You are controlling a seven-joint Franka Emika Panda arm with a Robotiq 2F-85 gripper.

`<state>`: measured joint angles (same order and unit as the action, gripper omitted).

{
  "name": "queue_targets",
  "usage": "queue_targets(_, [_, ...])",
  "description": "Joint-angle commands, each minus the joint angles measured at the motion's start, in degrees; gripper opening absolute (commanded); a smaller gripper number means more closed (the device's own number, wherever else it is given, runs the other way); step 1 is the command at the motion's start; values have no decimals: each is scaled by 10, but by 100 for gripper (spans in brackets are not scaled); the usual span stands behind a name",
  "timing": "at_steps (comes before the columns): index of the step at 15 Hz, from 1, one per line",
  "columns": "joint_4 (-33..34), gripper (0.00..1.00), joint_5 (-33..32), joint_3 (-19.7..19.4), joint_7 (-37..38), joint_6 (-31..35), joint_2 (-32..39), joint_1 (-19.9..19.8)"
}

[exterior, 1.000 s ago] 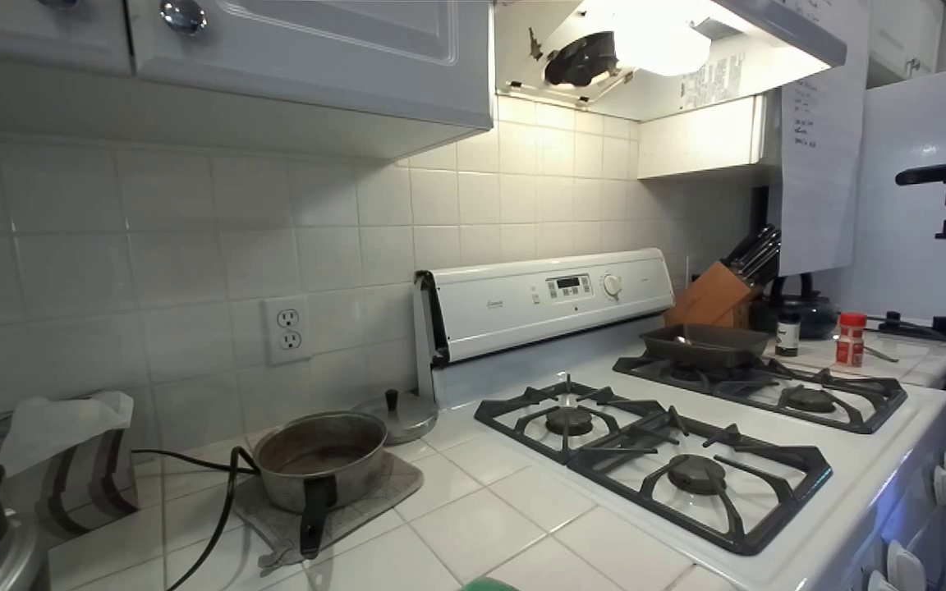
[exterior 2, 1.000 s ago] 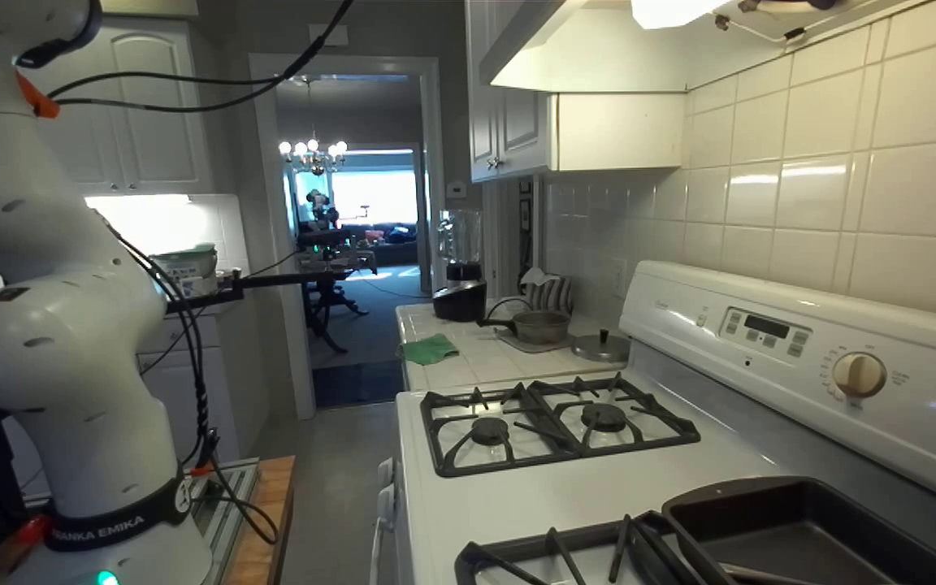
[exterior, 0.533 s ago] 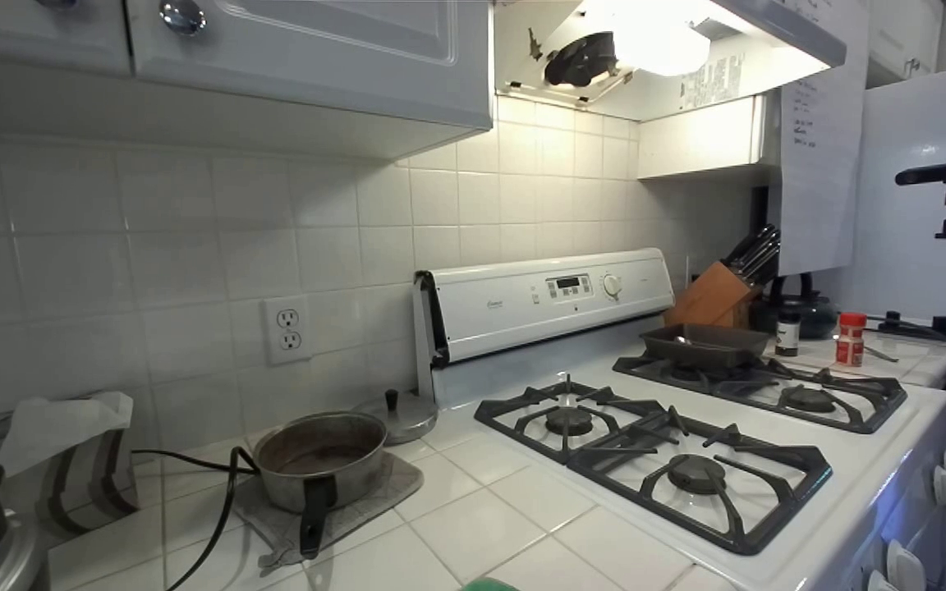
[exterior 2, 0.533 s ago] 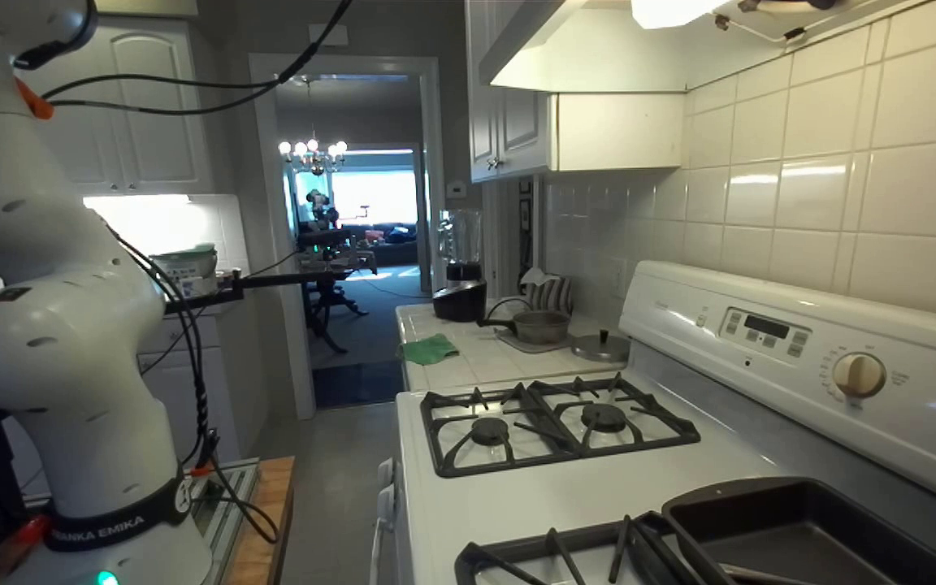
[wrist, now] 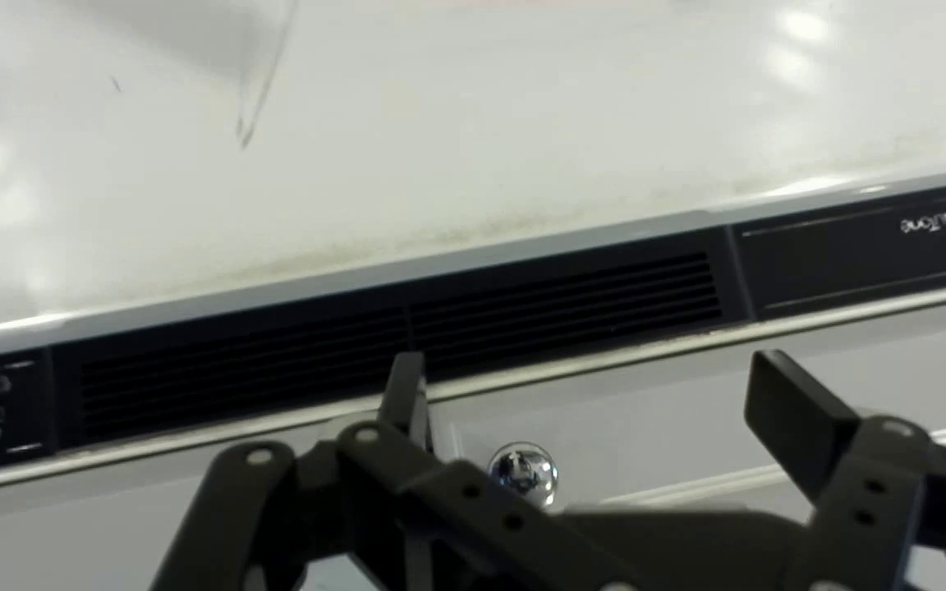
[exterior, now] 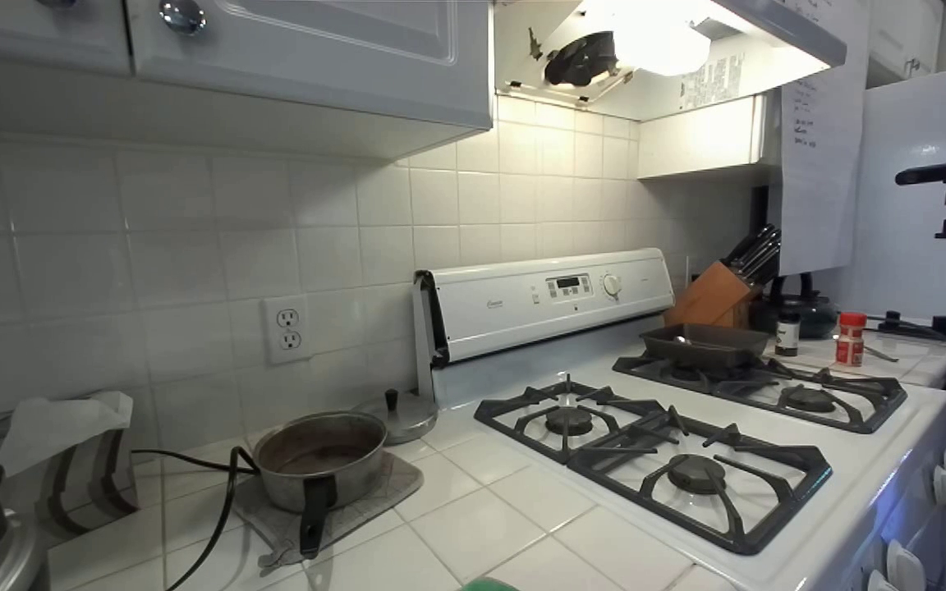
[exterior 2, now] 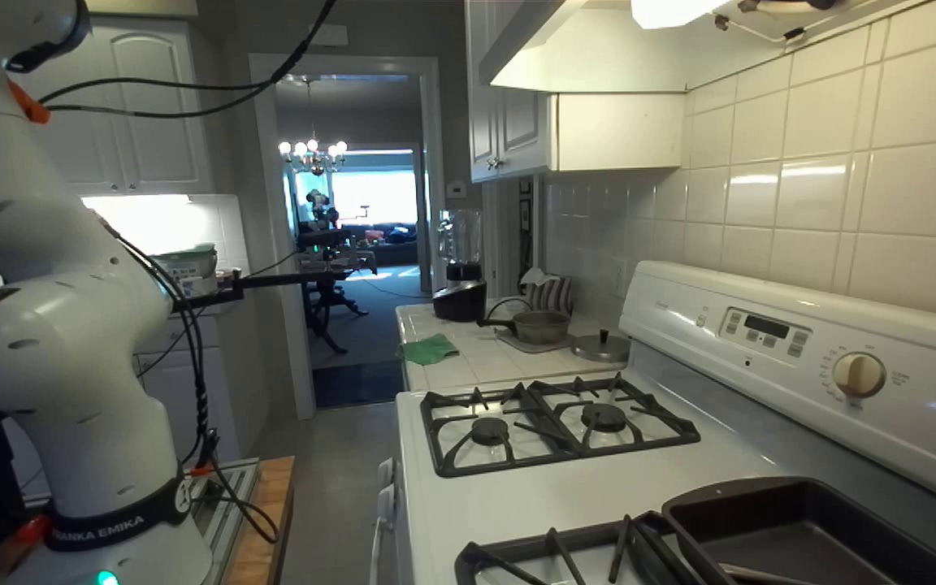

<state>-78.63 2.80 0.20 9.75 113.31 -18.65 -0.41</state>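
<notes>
My gripper (wrist: 590, 386) is open in the wrist view, its two dark fingers wide apart with nothing held. A round chrome cabinet knob (wrist: 524, 472) shows between the fingers, nearer the left one; its lower edge is partly hidden by the finger linkage. The knob sits on a white cabinet door (wrist: 629, 427). Beyond the fingertips runs the black vent strip (wrist: 407, 324) of the range hood, with slats and a NuTone label. I cannot tell whether the fingers touch anything. In an exterior view the white arm (exterior 2: 54, 341) stands at the left; its gripper is out of frame.
Both exterior views show the white stove (exterior: 662, 394), a pot (exterior: 321, 460) on a mat, its lid (exterior: 399, 419) and a dark baking pan (exterior 2: 809, 528). A green cloth (exterior 2: 429, 349) lies on the counter. The range hood (exterior: 769, 33) overhangs the stove. Cables (exterior 2: 192, 97) hang from the arm.
In an exterior view the upper arm and its cables have shifted slightly to the left. The pot, pan, lid and cloth have not moved.
</notes>
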Motion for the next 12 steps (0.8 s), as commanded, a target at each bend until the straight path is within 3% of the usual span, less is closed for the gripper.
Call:
queue_targets(1, [23,100,1,2,19,-97,-7,-6])
queue_targets(5, [9,100,2,-7,24,-156,-25,-6])
queue_targets(12, [-29,100,20,-27,0,-188,-44,1])
